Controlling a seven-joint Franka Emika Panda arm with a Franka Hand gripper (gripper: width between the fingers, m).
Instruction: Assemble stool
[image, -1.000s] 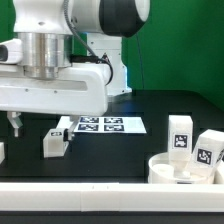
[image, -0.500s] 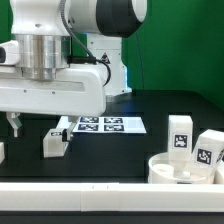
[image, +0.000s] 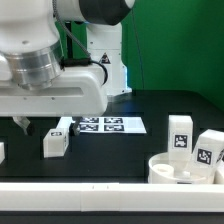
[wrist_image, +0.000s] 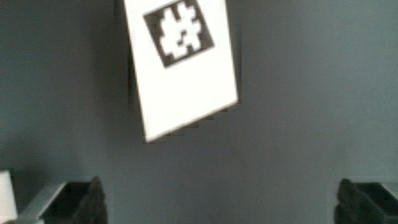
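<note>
The gripper (wrist_image: 222, 203) hangs over the dark desk (wrist_image: 302, 140), jaws spread wide and empty. One white stool leg (wrist_image: 183, 65) lies beyond its fingertips, not between them and untouched.

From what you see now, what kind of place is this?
Probably a robot lab bench: a black table, a marker board, and tagged white legs beside a robot arm.
</note>
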